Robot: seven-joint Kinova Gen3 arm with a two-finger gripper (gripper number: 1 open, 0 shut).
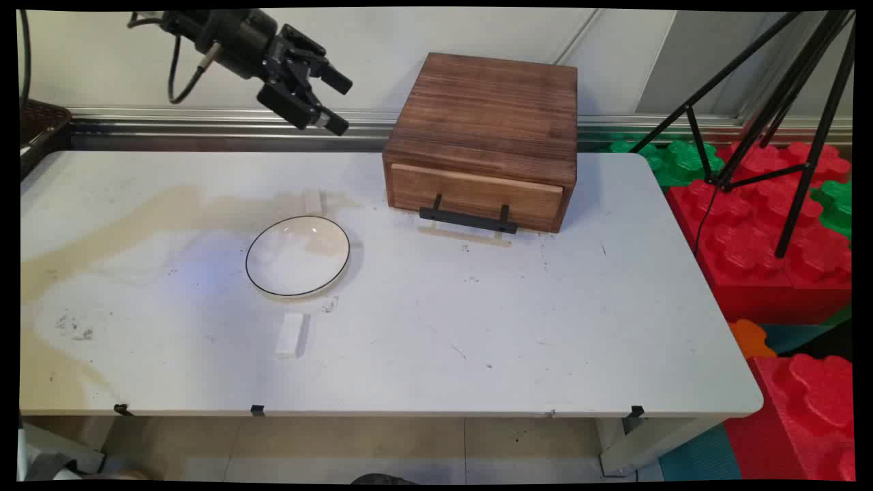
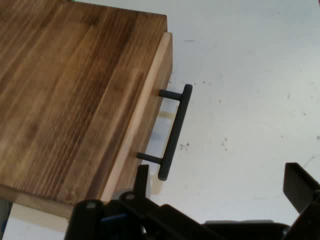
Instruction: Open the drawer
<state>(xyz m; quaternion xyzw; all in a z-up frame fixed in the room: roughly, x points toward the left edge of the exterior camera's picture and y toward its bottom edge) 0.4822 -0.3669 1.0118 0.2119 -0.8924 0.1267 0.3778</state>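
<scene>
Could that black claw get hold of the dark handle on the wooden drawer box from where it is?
Probably yes. The gripper hangs open above the table, left of the wooden box. The handle sticks out from the drawer front over bare table, with nothing between them.

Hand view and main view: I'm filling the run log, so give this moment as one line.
gripper: open, raised, holds nothing | nearest: wooden drawer box, drawer shut, black handle | table: black-rimmed plate, white block

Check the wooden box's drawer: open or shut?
Shut: the drawer front sits flush with the wooden box, its black handle untouched.
</scene>
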